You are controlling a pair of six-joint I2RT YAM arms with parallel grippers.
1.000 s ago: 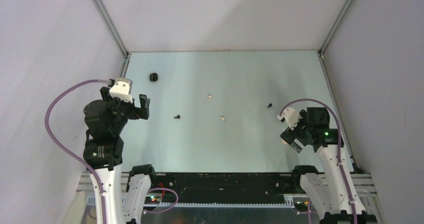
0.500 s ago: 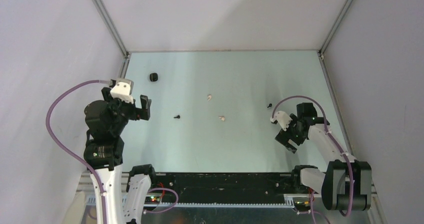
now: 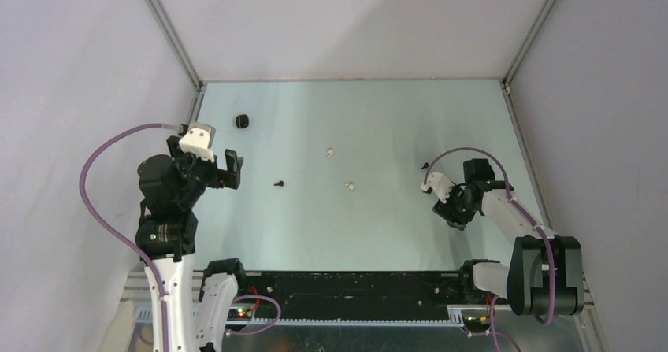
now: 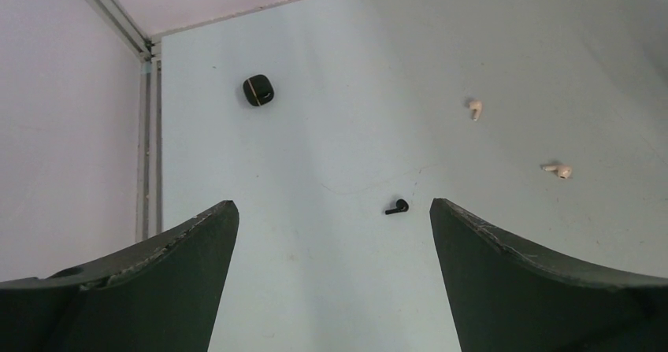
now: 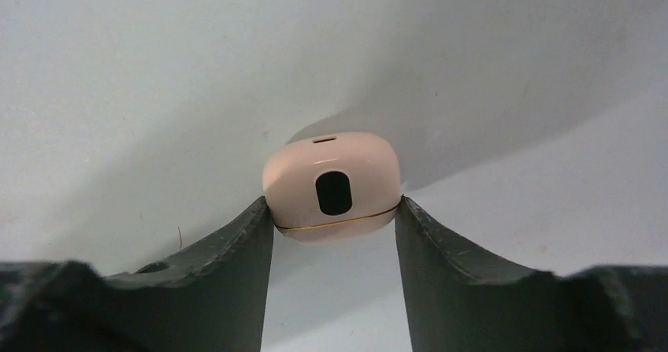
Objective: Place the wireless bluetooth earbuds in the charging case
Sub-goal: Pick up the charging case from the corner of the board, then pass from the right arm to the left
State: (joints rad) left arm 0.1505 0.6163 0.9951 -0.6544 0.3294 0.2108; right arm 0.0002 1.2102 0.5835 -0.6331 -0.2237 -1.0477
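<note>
Pale green table [image 3: 354, 234] w/ grey walls [image 3: 339, 21], metal corner rails [image 3: 167, 29].

Right arm's on the move! Its elbow, up high a second ago, has folded right down and out toward 12 o'clock. The right end effector [image 3: 454, 213], pinching the pale charging case [image 5: 358, 163], has slid over the counter [image 3: 354, 234] toward 9 o'clock. Meanwhile the left end effector [image 3: 232, 170] has crept slightly toward 3 o'clock.
</note>
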